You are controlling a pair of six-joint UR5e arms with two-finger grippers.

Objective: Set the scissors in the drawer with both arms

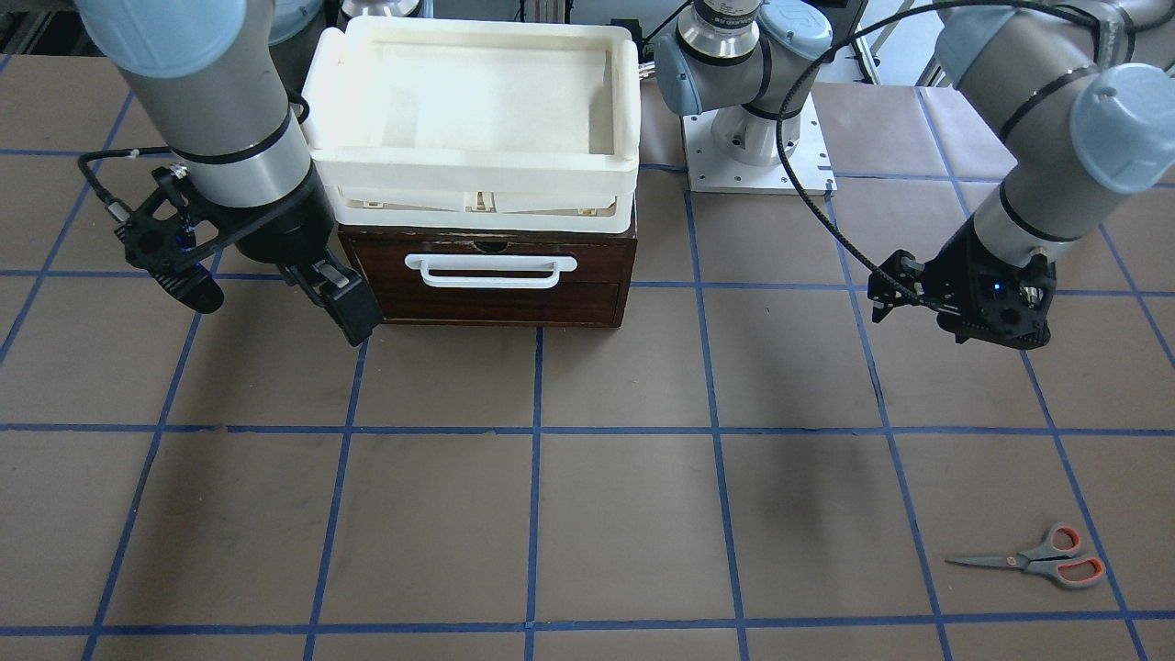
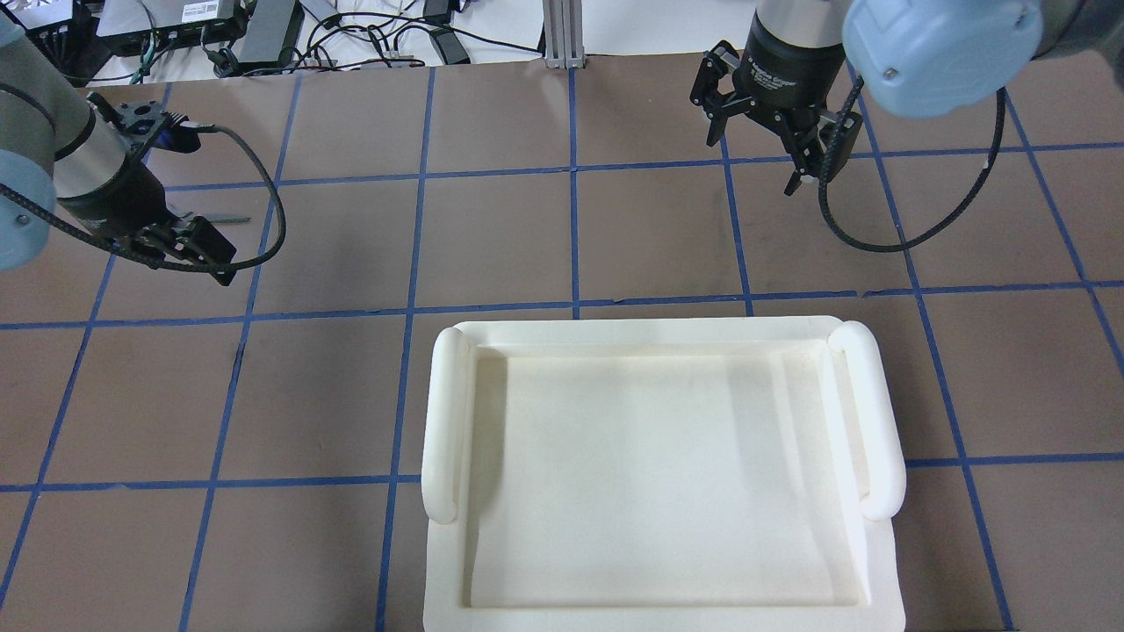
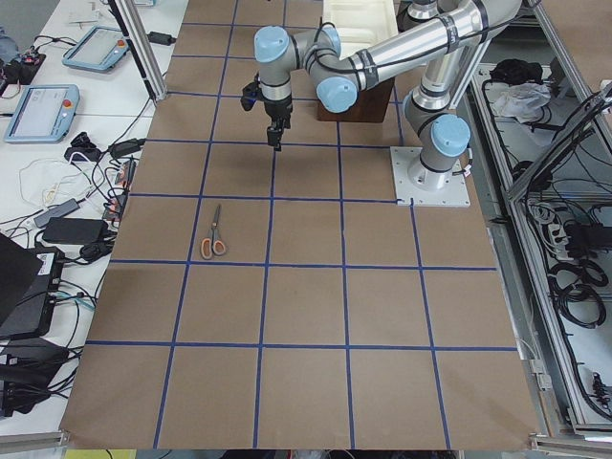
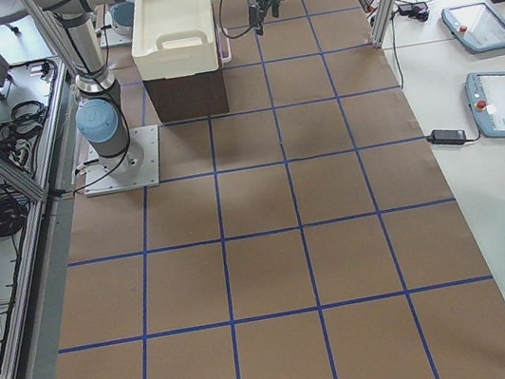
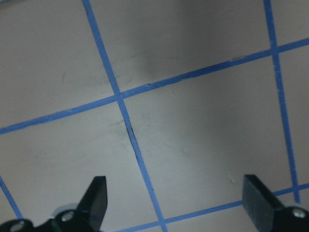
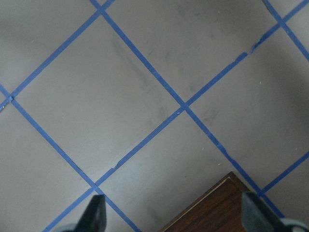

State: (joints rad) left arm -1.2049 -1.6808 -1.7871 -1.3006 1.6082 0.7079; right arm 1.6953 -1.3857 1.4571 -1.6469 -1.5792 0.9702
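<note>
The scissors [image 1: 1037, 558], grey blades with orange-and-grey handles, lie flat near the table's operator-side edge, also seen in the exterior left view as the scissors [image 3: 212, 234]. My left gripper [image 1: 936, 323] hangs open above the table, well short of them; its wrist view shows only bare mat between the fingers [image 5: 96, 195]. The brown wooden drawer box [image 1: 491, 294] has a white handle [image 1: 491, 269] and its drawer is closed. My right gripper [image 1: 275, 303] hovers open just beside the box, whose corner [image 6: 222, 208] shows in its wrist view.
A large white tray [image 1: 473, 165] sits on top of the drawer box and hides it in the overhead view as the tray [image 2: 443, 412]. The left arm's base plate [image 1: 757, 156] stands beside the box. Blue tape lines grid the brown mat.
</note>
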